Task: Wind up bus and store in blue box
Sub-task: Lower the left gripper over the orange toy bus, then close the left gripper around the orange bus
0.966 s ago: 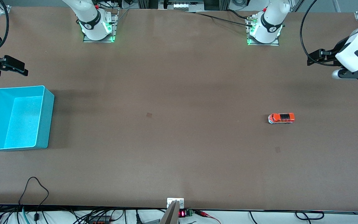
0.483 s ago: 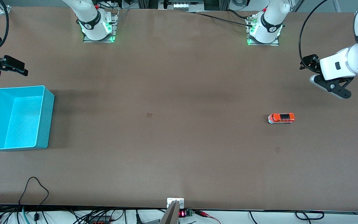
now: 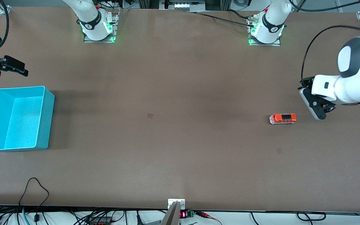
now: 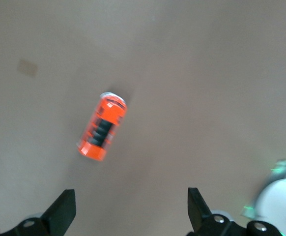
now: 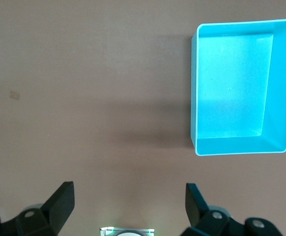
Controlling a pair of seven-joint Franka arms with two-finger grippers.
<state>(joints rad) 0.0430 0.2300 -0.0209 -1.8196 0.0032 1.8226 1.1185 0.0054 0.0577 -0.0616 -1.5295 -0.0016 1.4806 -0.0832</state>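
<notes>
Toward the right arm's end of the tabletop [image 3: 180, 162], the blue box [image 3: 18, 118] sits empty, well apart from the bus [image 3: 282, 118]. Just beside the box hangs the right gripper [image 5: 129, 200], waiting, fingers wide. The bus rests on its wheels toward the left arm's end, the left gripper [image 4: 131, 206] near it, fingers wide. Small, stiff and probably light, the bus should be pinched across its flat sides.
</notes>
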